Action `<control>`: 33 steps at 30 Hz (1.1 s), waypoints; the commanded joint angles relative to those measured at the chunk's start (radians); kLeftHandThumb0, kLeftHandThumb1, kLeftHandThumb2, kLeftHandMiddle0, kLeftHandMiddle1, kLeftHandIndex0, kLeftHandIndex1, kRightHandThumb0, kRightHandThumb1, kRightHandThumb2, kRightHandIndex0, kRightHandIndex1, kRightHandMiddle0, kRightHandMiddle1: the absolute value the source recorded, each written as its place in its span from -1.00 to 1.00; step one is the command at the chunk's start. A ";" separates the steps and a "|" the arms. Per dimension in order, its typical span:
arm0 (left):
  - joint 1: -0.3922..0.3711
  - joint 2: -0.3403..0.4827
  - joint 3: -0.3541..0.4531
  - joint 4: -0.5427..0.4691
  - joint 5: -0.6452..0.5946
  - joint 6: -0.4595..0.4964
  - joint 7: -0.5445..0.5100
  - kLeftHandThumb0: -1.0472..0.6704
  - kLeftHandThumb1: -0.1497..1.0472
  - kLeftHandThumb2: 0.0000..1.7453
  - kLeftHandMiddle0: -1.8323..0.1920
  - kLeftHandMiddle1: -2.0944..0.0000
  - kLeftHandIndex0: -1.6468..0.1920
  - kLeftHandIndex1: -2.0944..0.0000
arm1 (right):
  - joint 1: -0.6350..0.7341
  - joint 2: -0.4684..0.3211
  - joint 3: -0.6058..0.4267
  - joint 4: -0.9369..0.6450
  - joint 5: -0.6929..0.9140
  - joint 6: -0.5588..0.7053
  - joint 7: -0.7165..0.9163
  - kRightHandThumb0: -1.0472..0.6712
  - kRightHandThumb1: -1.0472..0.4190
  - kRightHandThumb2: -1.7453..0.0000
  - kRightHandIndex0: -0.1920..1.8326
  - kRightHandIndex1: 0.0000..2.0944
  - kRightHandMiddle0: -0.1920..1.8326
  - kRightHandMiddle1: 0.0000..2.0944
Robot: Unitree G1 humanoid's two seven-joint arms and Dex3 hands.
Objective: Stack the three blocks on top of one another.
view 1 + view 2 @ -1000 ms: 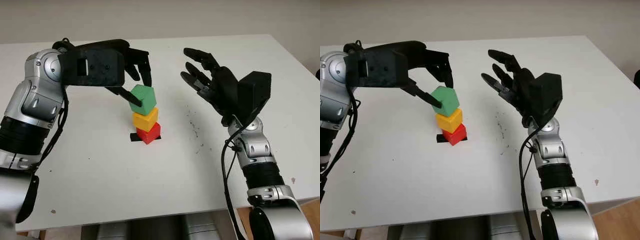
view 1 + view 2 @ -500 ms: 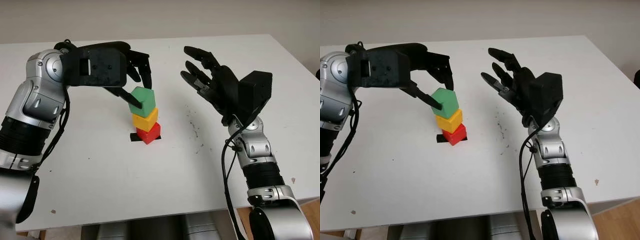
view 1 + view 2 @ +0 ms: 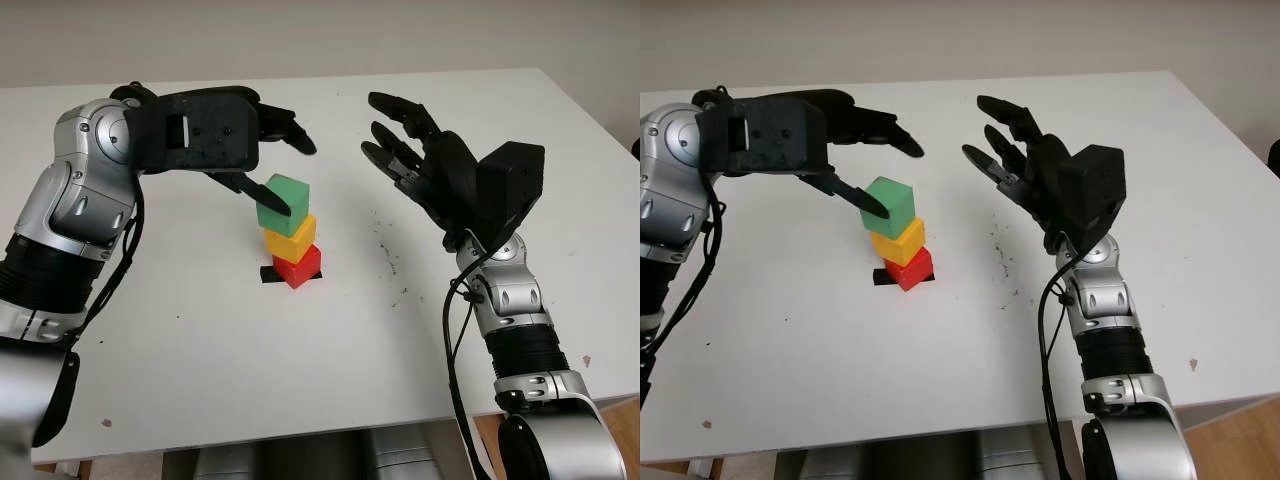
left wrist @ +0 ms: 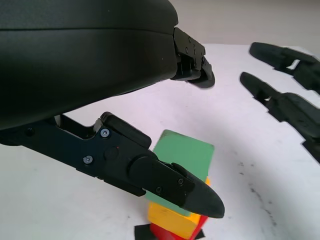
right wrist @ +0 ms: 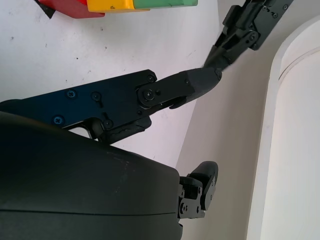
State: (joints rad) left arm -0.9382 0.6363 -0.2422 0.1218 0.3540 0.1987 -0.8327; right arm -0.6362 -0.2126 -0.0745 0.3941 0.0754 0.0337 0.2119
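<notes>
**Three cubes standing stacked, both hands open**

The red plastic cube (image 3: 297, 267) is sitting on a small black tape mark (image 3: 270, 273) on the white bench (image 3: 200, 340). The yellow plastic cube (image 3: 291, 238) is sitting on the red one, and the green plastic cube (image 3: 282, 203) is sitting on top of the yellow, turned a little against it.

My left hand (image 3: 262, 150) is hovering at the stack's left and far side, holding nothing. Its fingers are apart: one lower finger (image 4: 165, 177) is reaching in front of the green cube's near-left face, and I cannot tell whether it is touching; the upper fingers (image 3: 285, 130) are pointing out above and beyond the cube, apart from it.

My right hand (image 3: 420, 160) is raised to the right of the stack, well apart from it, open, palm turned toward the cubes.
</notes>
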 commanded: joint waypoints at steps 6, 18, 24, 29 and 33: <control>-0.004 0.023 0.029 -0.036 -0.056 -0.023 -0.033 -0.85 0.83 -0.93 0.99 0.99 0.99 1.00 | -0.009 -0.003 -0.002 0.011 -0.006 -0.026 -0.003 -0.49 -0.99 0.94 -0.60 -0.94 -0.83 -0.37; 0.041 0.020 0.203 -0.131 -0.256 0.137 0.009 -0.99 1.00 -0.68 1.00 1.00 1.00 1.00 | -0.021 -0.002 -0.005 0.038 -0.004 -0.045 0.002 -0.48 -1.00 0.94 -0.61 -0.95 -0.83 -0.38; 0.159 -0.060 0.313 -0.195 -0.294 0.112 0.242 -0.80 1.00 -0.23 1.00 1.00 1.00 1.00 | -0.036 0.006 -0.013 0.085 0.006 -0.090 0.003 -0.45 -1.00 0.79 -0.60 -0.95 -0.87 -0.29; 0.237 -0.195 0.429 -0.159 -0.419 0.067 0.416 -0.76 1.00 -0.36 1.00 1.00 1.00 1.00 | -0.052 0.007 -0.021 0.122 0.035 -0.118 0.043 -0.44 -1.00 0.50 -0.67 -0.98 -0.99 -0.35; 0.303 -0.256 0.465 -0.122 -0.460 -0.008 0.504 -0.72 1.00 -0.36 1.00 1.00 1.00 1.00 | -0.061 0.012 -0.030 0.139 0.061 -0.101 0.063 -0.51 -1.00 0.37 -0.78 -1.00 -1.00 -0.60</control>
State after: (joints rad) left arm -0.6547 0.3933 0.2074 -0.0102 -0.0974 0.2123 -0.3469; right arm -0.6762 -0.2056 -0.0945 0.5284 0.1252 -0.0693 0.2695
